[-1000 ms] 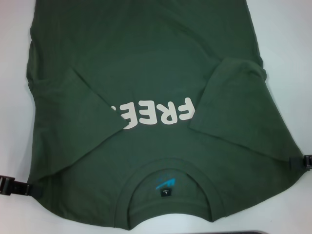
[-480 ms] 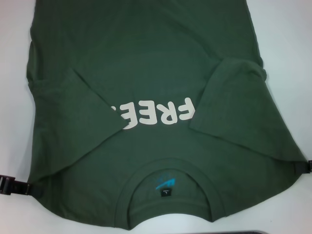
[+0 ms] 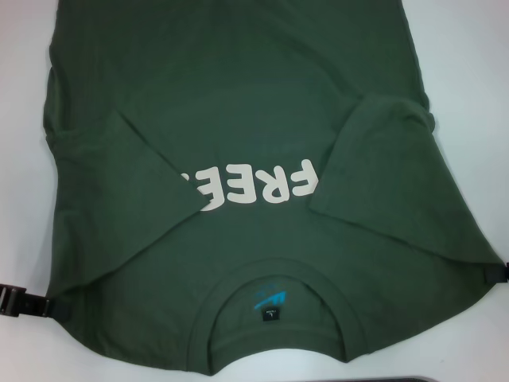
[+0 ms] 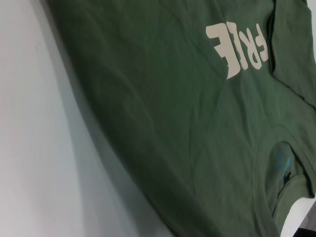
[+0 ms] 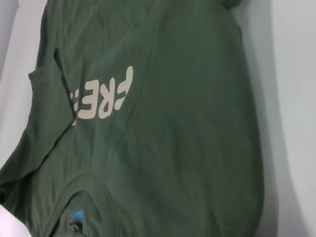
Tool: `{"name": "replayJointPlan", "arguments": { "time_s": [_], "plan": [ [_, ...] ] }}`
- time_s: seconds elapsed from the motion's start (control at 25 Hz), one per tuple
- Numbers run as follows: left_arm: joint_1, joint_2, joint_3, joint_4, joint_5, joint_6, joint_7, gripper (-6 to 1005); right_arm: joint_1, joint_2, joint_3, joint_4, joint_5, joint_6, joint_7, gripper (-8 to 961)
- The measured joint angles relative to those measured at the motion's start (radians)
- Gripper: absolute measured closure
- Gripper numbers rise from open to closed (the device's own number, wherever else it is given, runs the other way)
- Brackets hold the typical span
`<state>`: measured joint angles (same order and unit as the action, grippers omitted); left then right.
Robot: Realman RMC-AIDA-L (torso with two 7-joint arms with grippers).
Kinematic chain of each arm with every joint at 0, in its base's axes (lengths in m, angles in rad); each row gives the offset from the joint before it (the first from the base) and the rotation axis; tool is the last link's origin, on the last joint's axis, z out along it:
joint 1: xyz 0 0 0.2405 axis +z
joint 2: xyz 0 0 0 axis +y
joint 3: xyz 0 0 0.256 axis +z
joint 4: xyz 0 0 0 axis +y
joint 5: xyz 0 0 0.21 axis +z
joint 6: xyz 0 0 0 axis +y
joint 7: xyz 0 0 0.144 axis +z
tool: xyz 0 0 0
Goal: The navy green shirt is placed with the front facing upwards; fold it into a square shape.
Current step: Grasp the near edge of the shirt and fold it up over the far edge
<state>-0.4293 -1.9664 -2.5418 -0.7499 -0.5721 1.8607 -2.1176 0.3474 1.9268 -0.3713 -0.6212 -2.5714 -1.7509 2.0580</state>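
In the head view, the navy green shirt [image 3: 254,119] lies front up on the white table [image 3: 469,87], collar [image 3: 274,314] toward the robot, covering most of the surface. Both short sleeves are folded inward over the chest: the left sleeve [image 3: 135,183] covers the end of the pale "FREE" lettering [image 3: 254,185], and the right sleeve [image 3: 390,175] lies just beside the letter F. Inside the neck sit a blue logo [image 3: 269,298] and a small black tag [image 3: 272,315]. The left gripper [image 3: 24,302] is at the shirt's near left edge, by the shoulder, its dark tip touching the fabric; the right gripper [image 3: 499,270] is at the near right edge, mostly cut off by the frame. The left claw is pinching cloth, and the right claw is nearly closed. In the left wrist view, the shirt [image 4: 163,123] fills most of the picture, with the lettering [image 4: 239,47] partly hidden by a folded sleeve and the collar curve [image 4: 261,163] close by; bare table [image 4: 34,148] runs along the shirt's edge, and no fingers show. In the right wrist view, the shirt [image 5: 187,123] again fills the picture, the lettering [image 5: 103,96] meeting the folded left sleeve [image 5: 44,113], the blue logo [image 5: 76,215] at the neck, and table [image 5: 291,98] beside the hem; this arm's fingers are not visible either.
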Motion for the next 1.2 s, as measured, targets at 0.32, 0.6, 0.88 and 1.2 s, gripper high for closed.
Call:
{"name": "replayJointPlan", "arguments": {
  "time_s": [0.32,0.6,0.88,1.2],
  "plan": [
    [0.008,0.004,0.000,0.002,0.000,0.017,0.001,968,-0.024,0.000,0.007,0.000,0.005,-0.025,-0.078,909],
    [0.017,0.008,0.000,-0.003,0.006,0.059,0.001,968,-0.042,-0.004,0.012,0.001,0.007,-0.079,-0.123,909],
    [0.023,0.013,0.000,-0.003,0.017,0.071,0.001,969,-0.057,-0.019,0.043,-0.004,0.007,-0.085,-0.129,908],
    [0.023,0.017,-0.002,0.001,0.036,0.071,0.001,969,-0.067,-0.023,0.050,-0.007,0.002,-0.076,-0.129,908]
  ]
}}
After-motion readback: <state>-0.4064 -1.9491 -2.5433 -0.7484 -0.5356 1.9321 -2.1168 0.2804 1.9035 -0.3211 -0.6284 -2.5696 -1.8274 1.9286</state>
